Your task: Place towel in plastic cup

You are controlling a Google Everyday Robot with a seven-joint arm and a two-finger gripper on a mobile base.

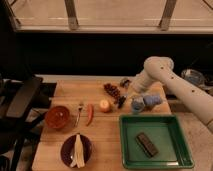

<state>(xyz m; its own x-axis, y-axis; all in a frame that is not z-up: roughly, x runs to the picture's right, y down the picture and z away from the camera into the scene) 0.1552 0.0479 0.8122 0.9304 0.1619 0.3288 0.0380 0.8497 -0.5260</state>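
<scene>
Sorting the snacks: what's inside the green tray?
One dark rectangular bar lies alone in the green tray; nothing covers it. The end effector is outside, above the board near the grapes.

We see a soft, blurred view, dim overall, with daylight glowing through the window above and a dark band beneath it. The bench is warmly lit with faint shadows; the tool sits near its back edge, indistinct.

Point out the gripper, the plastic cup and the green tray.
gripper [121, 101], camera view, dark tip just right of the orange.
plastic cup [137, 105], camera view, its side wall.
green tray [156, 119], camera view, its far rim.
</scene>
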